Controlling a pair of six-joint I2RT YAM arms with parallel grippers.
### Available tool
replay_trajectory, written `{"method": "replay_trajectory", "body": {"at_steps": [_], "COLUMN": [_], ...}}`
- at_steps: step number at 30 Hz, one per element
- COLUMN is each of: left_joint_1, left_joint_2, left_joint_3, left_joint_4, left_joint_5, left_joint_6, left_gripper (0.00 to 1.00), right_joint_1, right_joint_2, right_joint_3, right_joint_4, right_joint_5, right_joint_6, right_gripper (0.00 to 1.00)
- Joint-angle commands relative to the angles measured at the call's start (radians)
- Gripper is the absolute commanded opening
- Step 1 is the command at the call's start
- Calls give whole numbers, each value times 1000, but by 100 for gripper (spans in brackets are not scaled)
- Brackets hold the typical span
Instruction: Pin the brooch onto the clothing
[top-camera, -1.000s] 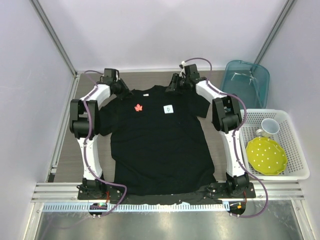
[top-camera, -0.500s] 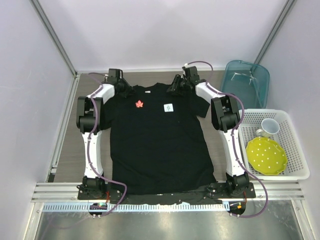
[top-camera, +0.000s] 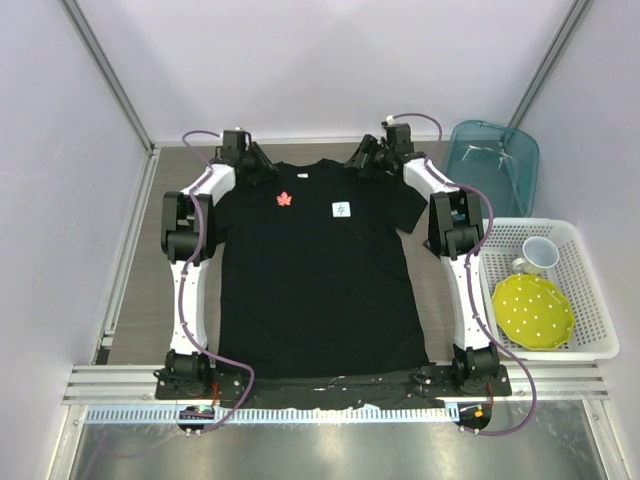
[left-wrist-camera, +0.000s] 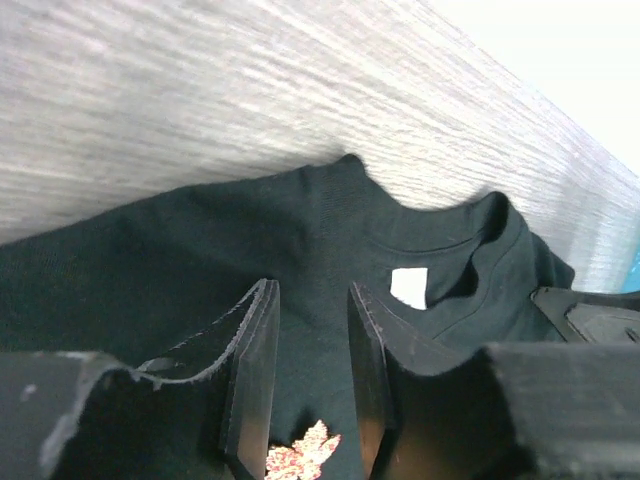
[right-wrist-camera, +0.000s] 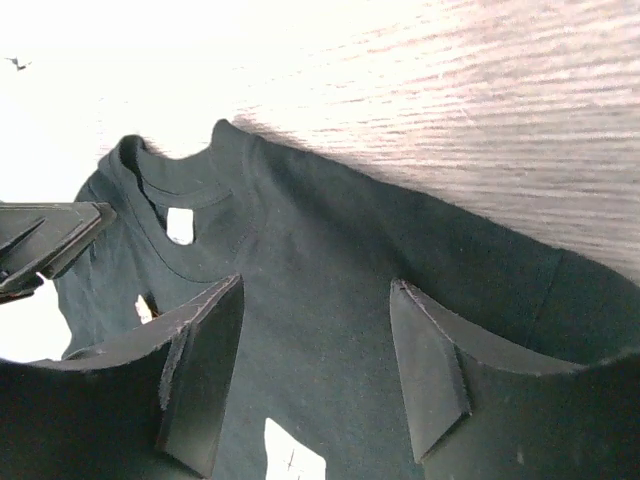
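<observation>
The black T-shirt (top-camera: 315, 290) lies flat on the table, neck away from the arms. The red maple-leaf brooch (top-camera: 286, 199) sits on its chest, left of the white square label (top-camera: 342, 209). My left gripper (top-camera: 257, 166) is over the shirt's left shoulder, open with a narrow gap. In the left wrist view (left-wrist-camera: 310, 290) cloth shows between the fingers and the brooch (left-wrist-camera: 300, 455) lies near their base. My right gripper (top-camera: 363, 160) is over the right shoulder, wide open and empty (right-wrist-camera: 318, 285), with the chest label (right-wrist-camera: 290, 460) below it.
A white basket (top-camera: 600, 350) at the right holds a yellow dotted plate (top-camera: 533, 310) and a white mug (top-camera: 540, 255). A teal plastic bin (top-camera: 492, 160) stands at the back right. Walls close in at the back and both sides.
Both grippers have moved away from the bases toward the back wall. The shirt has slid the same way and lies flatter, with the brooch and label carried along.
</observation>
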Motion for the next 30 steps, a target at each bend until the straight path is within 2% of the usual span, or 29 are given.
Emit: {"method": "replay_trajectory", "body": {"at_steps": [1, 6, 7, 8, 9, 10, 11, 13, 17, 22, 30], "left_joint_1": [3, 5, 6, 9, 11, 14, 17, 18, 18, 18, 12], "left_joint_2": [-29, -159, -179, -203, -223, -269, -291, -360, -470, -601, -768], "left_joint_3": [113, 158, 158, 160, 161, 161, 161, 146, 80, -99, -385], "left_joint_4": [42, -38, -58, -78, -128, -153, -206, -250, -354, -425, -487], "left_joint_5": [43, 48, 40, 30, 25, 28, 30, 20, -30, -87, -208], "left_joint_6": [162, 378, 405, 423, 457, 472, 490, 546, 589, 580, 540], "left_gripper": [39, 58, 69, 84, 88, 99, 100, 100, 100, 100, 100], "right_joint_1": [-3, 2, 2, 3, 3, 6, 6, 6, 5, 6, 8], "right_joint_2": [-29, -155, -173, -196, -234, -259, -282, -370, -564, -770, -973], "right_joint_3": [66, 80, 79, 77, 74, 71, 53, 18, -195, -399, -881], "right_joint_4": [39, 31, 24, -1, -18, -57, -77, -114, -153, -202, -135], "right_joint_5": [-38, -41, -38, -32, -22, -6, 10, 60, 148, 197, 180], "right_joint_6": [-42, -171, -194, -221, -246, -298, -323, -399, -519, -564, -578], "right_gripper": [68, 79, 80, 84, 85, 87, 91, 92, 95, 95, 95]}}
